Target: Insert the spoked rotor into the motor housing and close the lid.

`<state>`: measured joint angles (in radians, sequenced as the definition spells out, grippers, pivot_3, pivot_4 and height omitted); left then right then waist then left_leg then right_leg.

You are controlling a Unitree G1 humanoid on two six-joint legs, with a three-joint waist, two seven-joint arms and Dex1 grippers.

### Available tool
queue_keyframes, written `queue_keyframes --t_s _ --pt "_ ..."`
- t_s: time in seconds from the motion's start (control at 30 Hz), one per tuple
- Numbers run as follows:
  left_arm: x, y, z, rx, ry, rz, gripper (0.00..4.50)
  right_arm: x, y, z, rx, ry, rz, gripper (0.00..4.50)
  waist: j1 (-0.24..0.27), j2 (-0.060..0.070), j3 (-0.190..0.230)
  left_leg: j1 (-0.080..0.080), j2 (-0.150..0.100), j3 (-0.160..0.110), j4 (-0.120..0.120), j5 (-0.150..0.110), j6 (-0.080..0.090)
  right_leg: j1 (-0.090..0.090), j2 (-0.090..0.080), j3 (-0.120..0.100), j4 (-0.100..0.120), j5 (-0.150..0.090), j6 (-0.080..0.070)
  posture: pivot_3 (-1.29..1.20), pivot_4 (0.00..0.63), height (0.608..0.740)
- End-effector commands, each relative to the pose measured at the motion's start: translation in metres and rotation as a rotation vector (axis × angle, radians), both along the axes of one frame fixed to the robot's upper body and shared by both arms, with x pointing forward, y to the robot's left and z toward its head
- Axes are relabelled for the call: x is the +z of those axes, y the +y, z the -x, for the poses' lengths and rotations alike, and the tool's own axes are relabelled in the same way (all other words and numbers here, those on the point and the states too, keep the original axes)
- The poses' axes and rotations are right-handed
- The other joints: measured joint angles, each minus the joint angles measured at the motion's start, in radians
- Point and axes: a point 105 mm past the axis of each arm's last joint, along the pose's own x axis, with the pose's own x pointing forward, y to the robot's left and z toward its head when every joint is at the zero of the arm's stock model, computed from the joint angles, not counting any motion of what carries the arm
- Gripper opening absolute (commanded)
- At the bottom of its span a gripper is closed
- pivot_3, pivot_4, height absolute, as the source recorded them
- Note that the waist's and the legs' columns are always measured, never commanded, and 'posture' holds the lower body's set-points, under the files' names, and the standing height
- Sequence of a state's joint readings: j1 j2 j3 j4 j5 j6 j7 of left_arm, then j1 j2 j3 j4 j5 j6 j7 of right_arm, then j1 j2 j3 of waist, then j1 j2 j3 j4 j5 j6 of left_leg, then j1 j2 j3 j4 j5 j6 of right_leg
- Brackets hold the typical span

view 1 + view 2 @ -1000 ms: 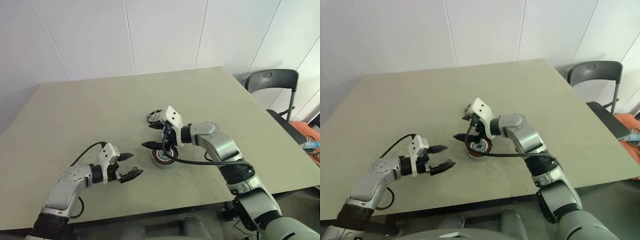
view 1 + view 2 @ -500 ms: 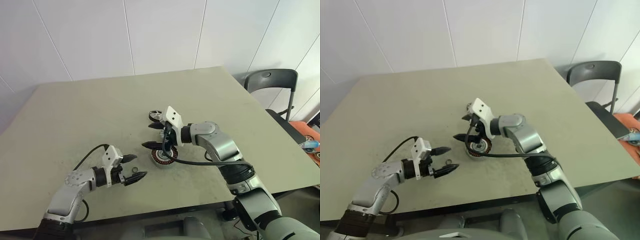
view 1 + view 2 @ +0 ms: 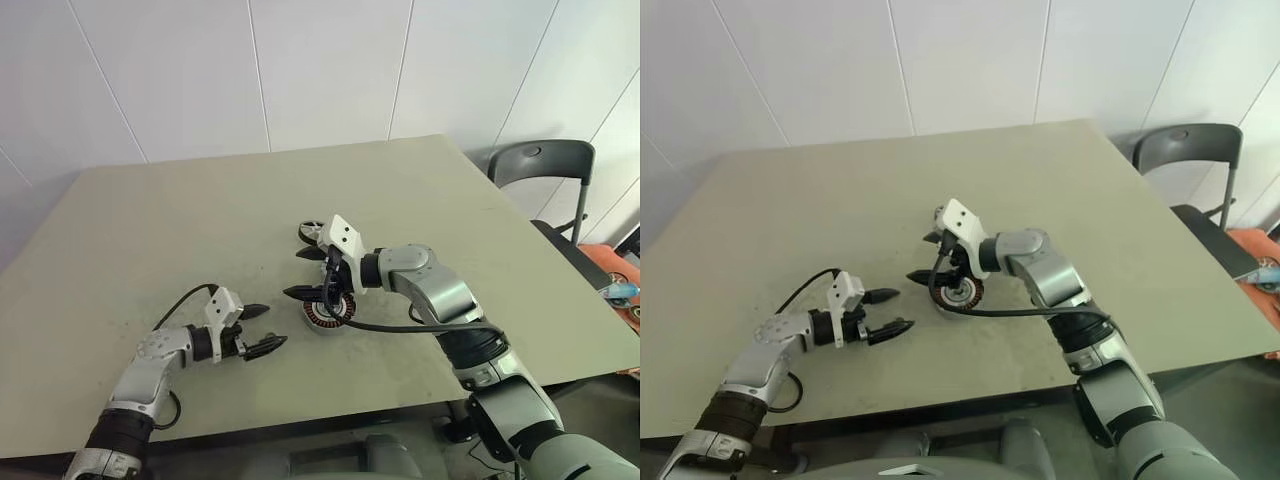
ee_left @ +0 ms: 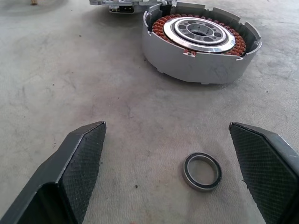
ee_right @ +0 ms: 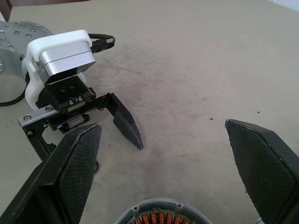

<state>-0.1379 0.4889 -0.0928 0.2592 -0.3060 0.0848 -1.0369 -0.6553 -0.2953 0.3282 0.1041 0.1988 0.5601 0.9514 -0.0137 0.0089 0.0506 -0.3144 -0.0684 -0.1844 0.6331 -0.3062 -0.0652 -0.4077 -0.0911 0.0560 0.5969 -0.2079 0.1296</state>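
Note:
The motor housing [image 3: 325, 318] stands mid-table, silver-walled with copper windings [image 4: 201, 46] showing around a silver hub. My right gripper [image 3: 295, 272] hovers open just above its left side with nothing held; the housing's rim [image 5: 159, 217] shows below it. Behind that wrist lies a small dark-rimmed wheel [image 3: 310, 232], apparently the spoked rotor. I cannot make out the lid. My left gripper [image 3: 268, 328] is low over the table to the left of the housing, open and empty. A tiny dark ring [image 4: 202, 171] lies on the table between its fingers [image 4: 79, 158].
The grey-green table [image 3: 200, 220] is bare to the left and at the back. A grey chair [image 3: 545, 160] stands past its right edge. A black cable [image 3: 400, 325] hangs from my right wrist beside the housing.
My left gripper has sunk toward the table and edged forward, so the tiny ring now lies between its open fingers. My right gripper and the housing have stayed put.

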Motion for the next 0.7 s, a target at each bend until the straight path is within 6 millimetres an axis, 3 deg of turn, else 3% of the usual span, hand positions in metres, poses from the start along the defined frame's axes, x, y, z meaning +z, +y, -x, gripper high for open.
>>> queue_keyframes --t_s 0.03,0.57,0.7 --pt "-0.007 0.006 0.000 0.000 0.027 -0.031 4.50 0.013 0.003 -0.001 0.019 -0.049 -0.016 4.47 -0.001 0.000 0.000 0.001 0.000 0.000 0.000 0.000 0.000 0.001 0.000 0.000 0.000 0.000 0.000 0.00 0.000 0.740" --pt "-0.019 0.007 -0.015 -0.063 0.050 -0.015 4.50 0.010 0.002 -0.002 0.012 -0.046 -0.009 4.47 0.003 0.001 -0.001 0.010 0.000 0.000 0.000 0.000 0.000 0.010 0.000 0.000 0.000 -0.002 -0.003 0.00 0.000 0.740" --pt "-0.006 -0.007 0.001 -0.119 0.037 0.035 4.50 0.008 0.002 -0.002 0.011 -0.046 -0.004 4.47 -0.001 0.001 -0.001 0.010 0.000 0.000 0.000 0.000 0.000 0.010 0.000 0.000 0.000 -0.002 -0.003 0.00 0.000 0.740"
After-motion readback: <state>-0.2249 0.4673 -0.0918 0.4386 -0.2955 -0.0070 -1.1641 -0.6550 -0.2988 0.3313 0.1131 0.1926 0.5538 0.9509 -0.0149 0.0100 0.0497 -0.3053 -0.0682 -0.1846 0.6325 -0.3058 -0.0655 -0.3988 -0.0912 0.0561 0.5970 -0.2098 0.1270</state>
